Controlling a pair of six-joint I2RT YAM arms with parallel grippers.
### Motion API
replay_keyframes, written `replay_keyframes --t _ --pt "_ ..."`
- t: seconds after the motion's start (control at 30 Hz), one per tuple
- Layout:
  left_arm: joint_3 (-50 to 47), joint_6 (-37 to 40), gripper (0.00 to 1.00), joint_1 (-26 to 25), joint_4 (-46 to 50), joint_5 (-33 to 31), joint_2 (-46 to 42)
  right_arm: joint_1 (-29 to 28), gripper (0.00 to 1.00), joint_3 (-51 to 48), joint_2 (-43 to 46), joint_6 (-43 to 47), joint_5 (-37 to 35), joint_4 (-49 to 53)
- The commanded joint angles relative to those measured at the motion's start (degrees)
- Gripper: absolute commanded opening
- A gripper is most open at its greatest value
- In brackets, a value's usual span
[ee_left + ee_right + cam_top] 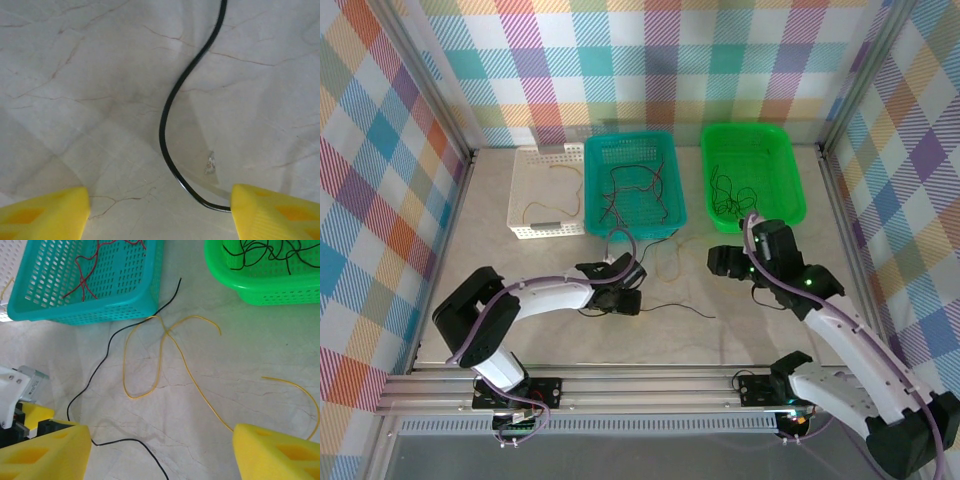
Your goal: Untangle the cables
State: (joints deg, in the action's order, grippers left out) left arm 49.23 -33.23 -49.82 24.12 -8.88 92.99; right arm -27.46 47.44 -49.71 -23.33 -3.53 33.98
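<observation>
Cables [167, 332] on veined table [740, 335], plaid walls [650, 60]; left gripper [160, 202] and right gripper [162, 442] spread wide.

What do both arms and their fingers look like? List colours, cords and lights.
The left arm and right arm have white links and black joints. A purple cord runs along each. The left fingers and right fingers are blocky and bright yellow. Small green lights glow on the right arm.

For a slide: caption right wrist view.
Thin yellow wire and black wire before teal plastic basket and green plastic basket.
</observation>
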Motion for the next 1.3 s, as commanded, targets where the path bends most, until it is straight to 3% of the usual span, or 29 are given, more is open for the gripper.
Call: replay_keyframes --t 0.0,0.33,0.5,0.63,0.83,1.0,1.27 --pt "1.94 -0.51 0.66 -0.71 -5.4 0.06 4.51 -0.4 0.78 1.14 2.93 -0.22 -0.56 2.33" --pt "3.61 -0.93 0.0 -0.54 -5.96 -1.92 6.99 -0.39 0.95 4.73 9.27 0.22 -0.17 7.07" --pt "2.99 -0.77 0.0 -0.58 -4.51 -1.36 3.82 -0.38 1.0 5.38 12.31 -0.13 -3.16 9.3" --pt "4.02 -0.89 0.0 -1.5 0.15 -1.64 -5.34 -0.4 1.0 5.6 15.17 -1.0 -7.22 11.12" --pt "15.46 3.01 0.0 -2.3 11.14 -3.71 -15.87 -0.4 1.0 5.82 18.87 -2.73 -11.5 12.9" --pt "29.89 9.11 0.0 -2.3 18.33 -2.86 -13.67 -0.35 1.0 6.47 23.03 -3.3 -14.14 13.67" --pt "54.98 16.03 0.0 -2.3 25.51 -1.17 -1.81 -0.4 1.0 8.75 27.31 -2.52 -16.75 16.22"
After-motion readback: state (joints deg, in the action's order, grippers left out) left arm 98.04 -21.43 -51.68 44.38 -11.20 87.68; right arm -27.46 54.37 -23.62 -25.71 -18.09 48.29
